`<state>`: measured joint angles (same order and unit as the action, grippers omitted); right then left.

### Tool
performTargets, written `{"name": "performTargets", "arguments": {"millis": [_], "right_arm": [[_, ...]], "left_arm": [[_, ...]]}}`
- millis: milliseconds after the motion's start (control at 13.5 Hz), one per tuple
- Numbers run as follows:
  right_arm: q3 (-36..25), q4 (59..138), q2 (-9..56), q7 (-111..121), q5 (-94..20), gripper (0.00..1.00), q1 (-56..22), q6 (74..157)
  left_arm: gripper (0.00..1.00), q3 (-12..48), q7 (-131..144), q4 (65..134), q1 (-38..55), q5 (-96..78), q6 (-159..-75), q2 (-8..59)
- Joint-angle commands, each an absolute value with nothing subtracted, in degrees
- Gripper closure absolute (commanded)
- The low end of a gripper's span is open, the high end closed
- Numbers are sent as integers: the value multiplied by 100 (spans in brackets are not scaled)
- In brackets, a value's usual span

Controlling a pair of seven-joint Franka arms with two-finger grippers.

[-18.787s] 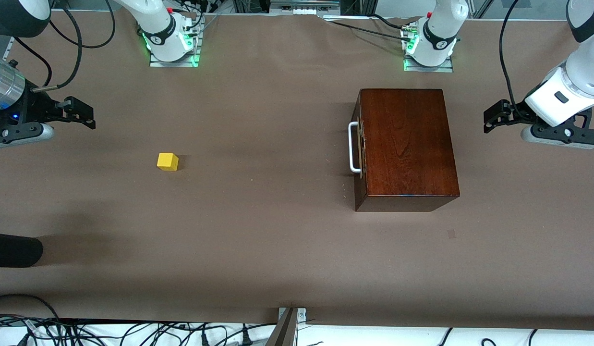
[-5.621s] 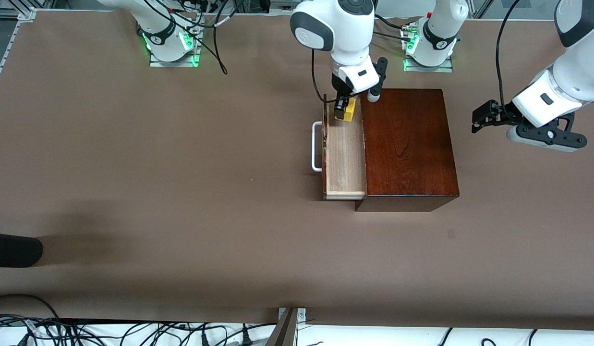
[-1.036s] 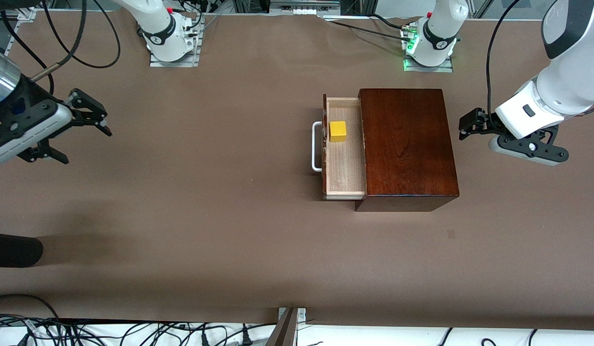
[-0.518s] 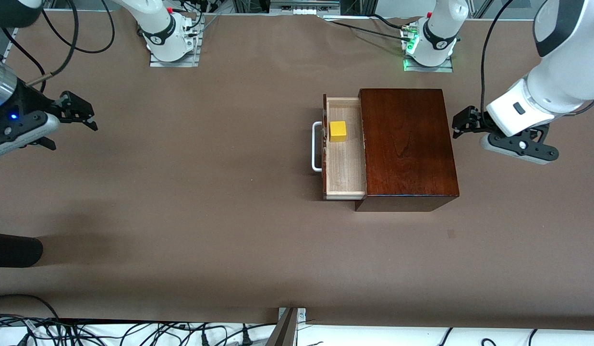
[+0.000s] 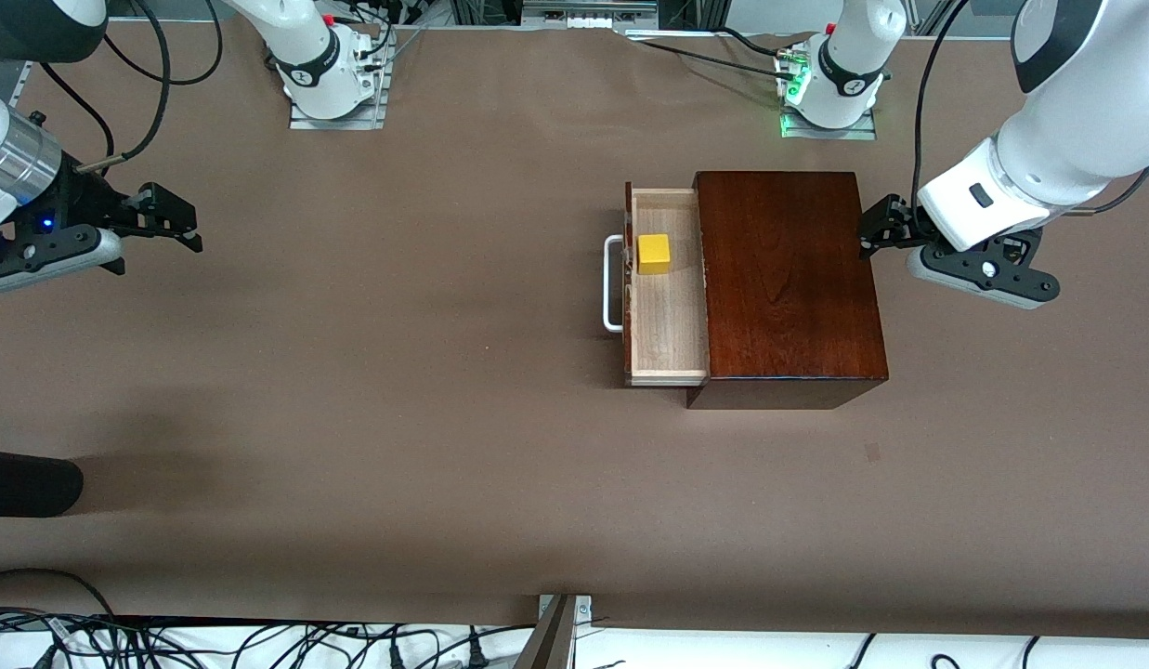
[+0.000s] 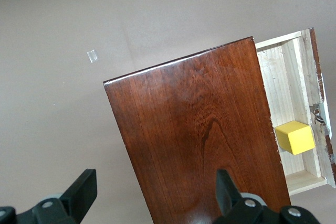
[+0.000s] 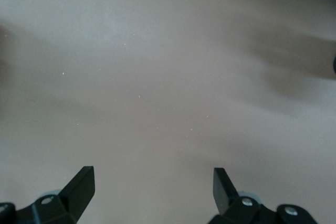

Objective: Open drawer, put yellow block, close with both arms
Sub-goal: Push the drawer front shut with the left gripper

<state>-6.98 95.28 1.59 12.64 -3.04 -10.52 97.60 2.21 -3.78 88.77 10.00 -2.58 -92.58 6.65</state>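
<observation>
Drawer (image 5: 669, 311): pulled out of box (image 5: 788, 279), handle (image 5: 611, 283) at 9 o'clock.
Block (image 5: 655, 254): inside drawer.
Left gripper (image 5: 879, 228): wide, empty, over box's edge.
Right gripper (image 5: 170, 221): wide, empty, over bare table (image 5: 398, 418).

white jointed arms (image 5: 1048, 167), black-grey joints, black cables, black two-finger ends, green-lit bases.
</observation>
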Motion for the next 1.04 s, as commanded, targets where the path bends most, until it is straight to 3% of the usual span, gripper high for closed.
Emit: {"name": "performTargets", "arguments": {"millis": [0,296,518,962], "right_arm": [[-483,9721,-18,993,-299,0,-923,9669],[-501,9668,61,495,-316,0,-923,9510],[-492,9633,105,439,-308,0,-923,9457],[-510,9255,220,562,-272,0,-888,9440]], "left_arm": [[0,412,-352,8640,1194,-483,-9105,756],[0,703,-387,8631,2054,-667,-9175,1229],[0,703,-474,8018,2722,-984,-9202,1817],[0,808,-2701,7761,3208,-1124,-10544,2433]]}}
